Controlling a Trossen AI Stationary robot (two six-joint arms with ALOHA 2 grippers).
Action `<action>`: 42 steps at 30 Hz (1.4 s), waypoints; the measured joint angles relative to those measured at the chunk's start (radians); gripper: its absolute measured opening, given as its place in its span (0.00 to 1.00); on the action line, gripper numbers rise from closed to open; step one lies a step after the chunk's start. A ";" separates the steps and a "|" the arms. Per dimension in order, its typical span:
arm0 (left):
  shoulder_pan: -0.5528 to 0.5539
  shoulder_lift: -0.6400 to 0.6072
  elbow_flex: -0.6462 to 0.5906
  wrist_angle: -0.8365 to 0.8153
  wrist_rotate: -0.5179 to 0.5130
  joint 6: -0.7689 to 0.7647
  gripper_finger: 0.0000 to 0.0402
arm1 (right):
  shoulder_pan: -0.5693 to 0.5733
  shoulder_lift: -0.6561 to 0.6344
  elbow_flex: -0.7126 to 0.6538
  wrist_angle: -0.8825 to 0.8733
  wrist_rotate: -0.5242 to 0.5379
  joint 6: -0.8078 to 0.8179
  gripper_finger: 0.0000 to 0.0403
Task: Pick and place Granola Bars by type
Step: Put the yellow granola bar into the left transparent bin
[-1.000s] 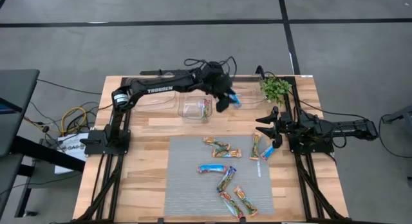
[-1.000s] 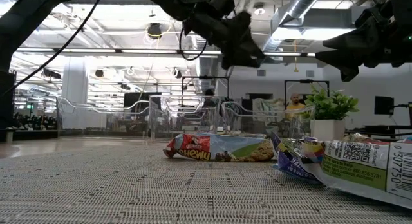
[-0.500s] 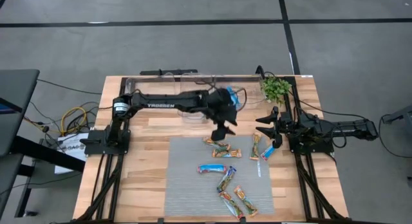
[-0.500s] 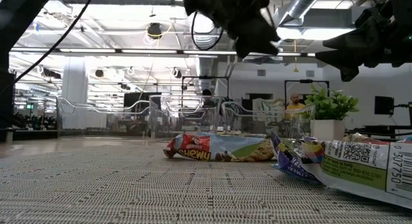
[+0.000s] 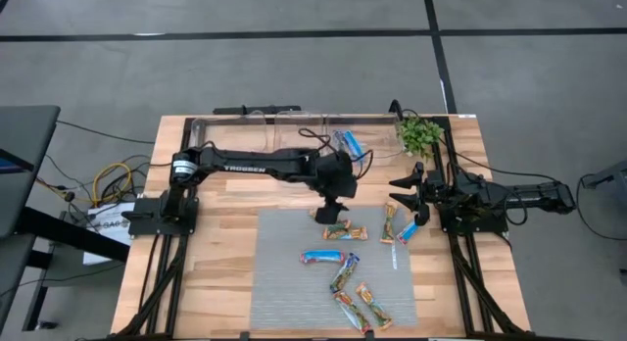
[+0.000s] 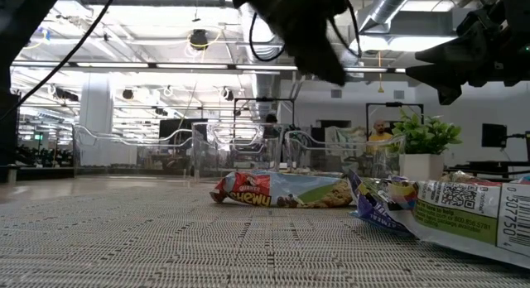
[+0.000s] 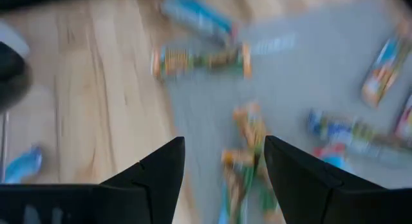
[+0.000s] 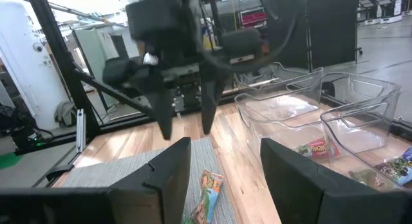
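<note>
Several granola bars lie flat on the grey mat (image 5: pixel 294 282): green and orange ones (image 5: pixel 329 218), (image 5: pixel 348 233), a blue one (image 5: pixel 323 256), more toward the near edge (image 5: pixel 372 305). A blue bar (image 5: pixel 348 143) lies in a clear bin (image 5: pixel 367 145) at the far edge. My left gripper (image 5: pixel 329 210) hangs open above the mat's far edge, slanting down. In its wrist view, orange-green bars (image 7: pixel 246 130) show below the gap between its fingers (image 7: pixel 222 166). My right gripper (image 5: pixel 400 190) waits open at the table's right side, level.
Clear bins (image 8: pixel 290 111) stand along the far edge, some with bars inside (image 8: pixel 317 147). A small green plant (image 5: pixel 419 133) stands at the far right corner. Two bars (image 5: pixel 390 223), (image 5: pixel 407 233) lie just in front of the right gripper.
My left gripper has swung from over the far bins toward the table's near edge, out over the mat's far edge, sinking a little and rolling its wrist. It has stayed open. The blue bar stays in the bin.
</note>
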 joint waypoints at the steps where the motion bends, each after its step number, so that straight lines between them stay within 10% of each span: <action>1: -0.005 0.000 0.000 -0.031 -0.026 0.017 0.51 | 0.000 0.000 0.000 0.000 0.000 0.000 0.45; 42: -0.074 0.221 -0.001 -0.273 -0.203 0.072 0.48 | 0.000 0.008 0.000 -0.040 0.000 0.000 0.45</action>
